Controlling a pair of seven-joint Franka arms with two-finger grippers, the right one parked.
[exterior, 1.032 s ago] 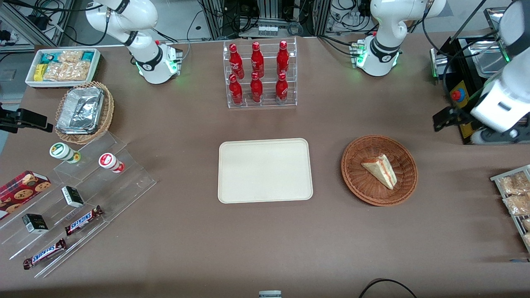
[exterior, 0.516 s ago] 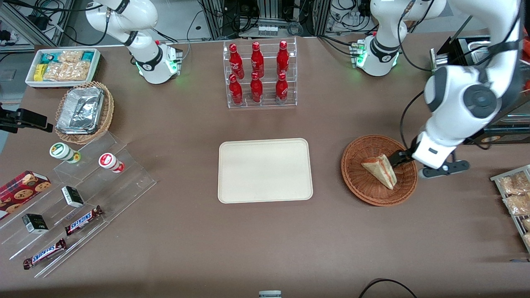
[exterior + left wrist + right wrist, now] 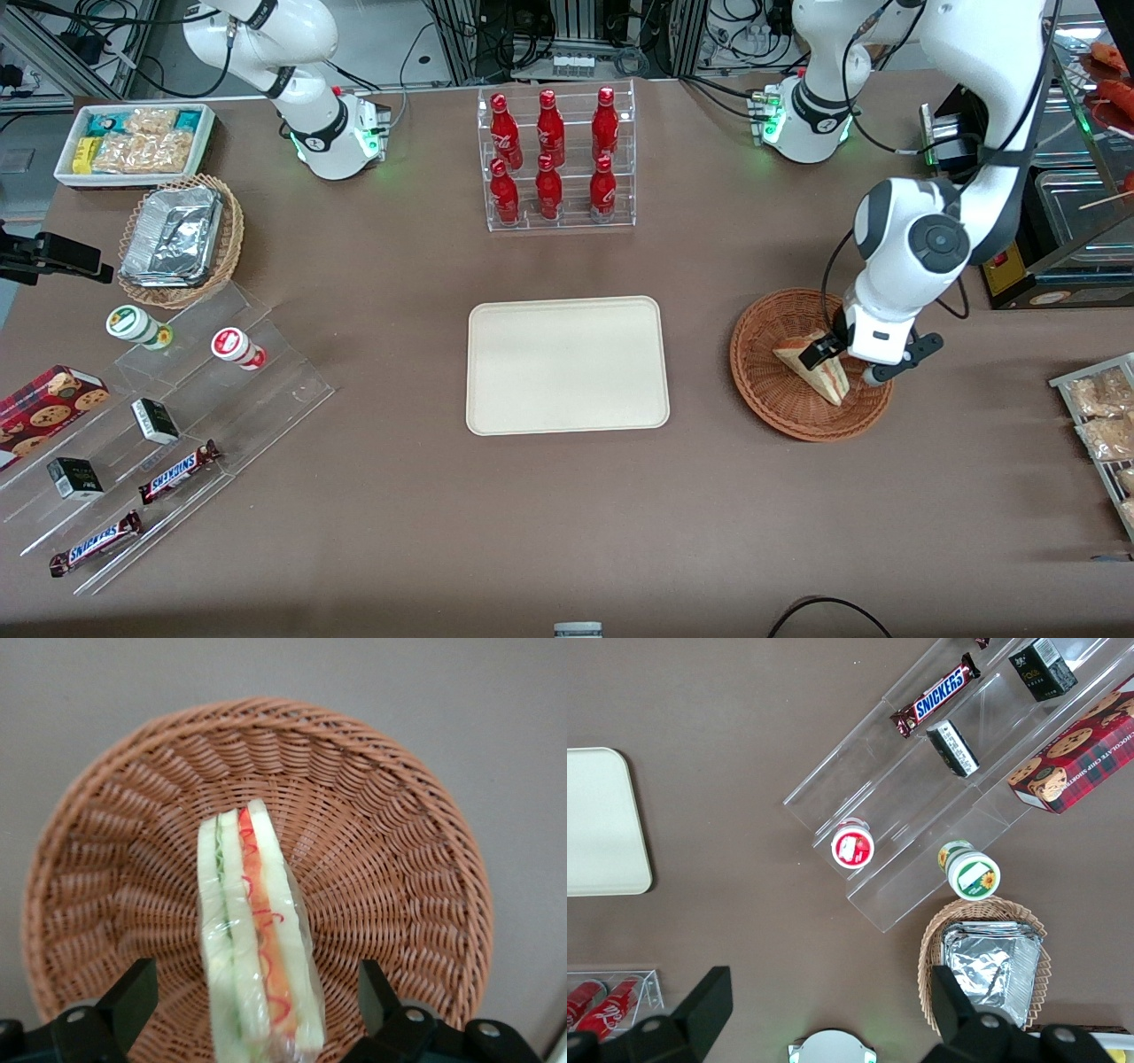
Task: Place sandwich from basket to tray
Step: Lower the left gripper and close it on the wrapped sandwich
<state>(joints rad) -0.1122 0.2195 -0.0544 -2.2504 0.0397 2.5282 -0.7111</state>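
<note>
Both fingers of my pincer (image 3: 252, 1010) spread wide astride the sandwich (image 3: 257, 948) in the basket (image 3: 390, 868); tray (image 3: 567, 365) at nine o'clock.

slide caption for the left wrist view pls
Open hand straddling the wrapped sandwich lying in the wicker basket.

The working left arm (image 3: 966, 106) is built of glossy white rounded shells with dark grey circular caps at its joints, and thin black cables loop along its outside. Its round white base (image 3: 811, 124) carries a black band and a glowing green light. The gripper (image 3: 837, 354), above the round reddish-brown wicker basket, is a white block with a small dark marking and a short black bracket on its side; in the left wrist view its two black angular fingers (image 3: 133, 1001) stand wide apart.
</note>
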